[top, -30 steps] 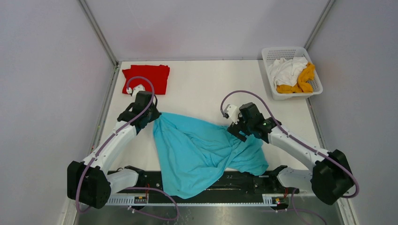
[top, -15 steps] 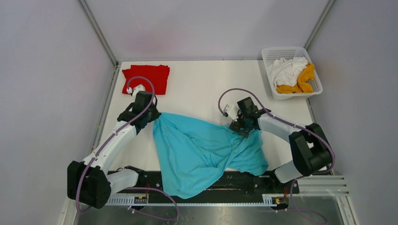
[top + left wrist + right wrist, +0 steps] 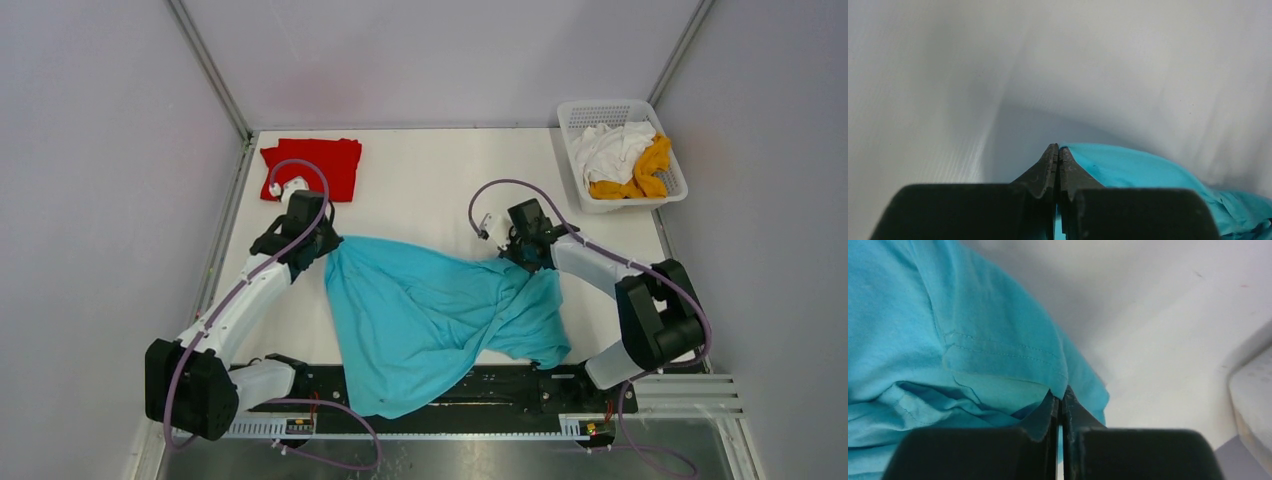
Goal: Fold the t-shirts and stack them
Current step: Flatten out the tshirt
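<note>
Left gripper and right gripper are each clamping an edge of the turquoise t-shirt — it is sprawling rumpled across the near half of the table. Soft, light and limp, it is likely needing corner or hem grips.

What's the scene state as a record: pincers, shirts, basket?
left pincer: shut on turquoise shirt, its far-left corner
right pincer: shut on turquoise shirt, at a stitched hem
turquoise shirt: unfolded, rumpled, stretched between both pincers
red shirt: folded flat, far left
basket: far right, holds white shirt and yellow shirt, both crumpled
</note>
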Controlling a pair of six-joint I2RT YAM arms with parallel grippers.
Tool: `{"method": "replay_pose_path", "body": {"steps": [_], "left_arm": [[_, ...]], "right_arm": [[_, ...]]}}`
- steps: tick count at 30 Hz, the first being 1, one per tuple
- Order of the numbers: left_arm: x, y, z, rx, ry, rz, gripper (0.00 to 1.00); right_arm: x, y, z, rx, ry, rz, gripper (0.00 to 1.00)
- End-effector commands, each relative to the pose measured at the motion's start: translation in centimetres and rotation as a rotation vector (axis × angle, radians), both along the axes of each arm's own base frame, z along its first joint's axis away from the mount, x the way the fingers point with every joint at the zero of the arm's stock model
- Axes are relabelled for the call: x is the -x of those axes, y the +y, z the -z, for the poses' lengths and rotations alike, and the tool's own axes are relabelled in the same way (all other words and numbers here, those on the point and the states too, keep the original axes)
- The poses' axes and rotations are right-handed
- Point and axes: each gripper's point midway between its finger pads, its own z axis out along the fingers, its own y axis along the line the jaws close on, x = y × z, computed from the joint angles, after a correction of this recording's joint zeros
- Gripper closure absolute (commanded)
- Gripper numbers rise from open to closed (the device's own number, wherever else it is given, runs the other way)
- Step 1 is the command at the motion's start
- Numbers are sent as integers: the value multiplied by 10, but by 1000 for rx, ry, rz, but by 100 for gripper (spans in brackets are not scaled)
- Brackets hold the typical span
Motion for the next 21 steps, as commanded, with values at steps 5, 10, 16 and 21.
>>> {"method": "replay_pose_path", "body": {"steps": [5, 10, 16, 21], "left_arm": [[-6, 4, -91, 76, -264, -33, 100], [18, 2, -182, 177, -506, 6, 100], [81, 10, -300, 273, -842, 70, 100], [134, 17, -367, 316, -1039, 132, 100]], "right_arm": [[-31, -55, -126, 123, -526, 252, 100], [-5, -59, -222, -3, -806, 306, 100], [50, -62, -333, -241, -1016, 226, 100], [108, -49, -406, -434, -1150, -62, 100]]}}
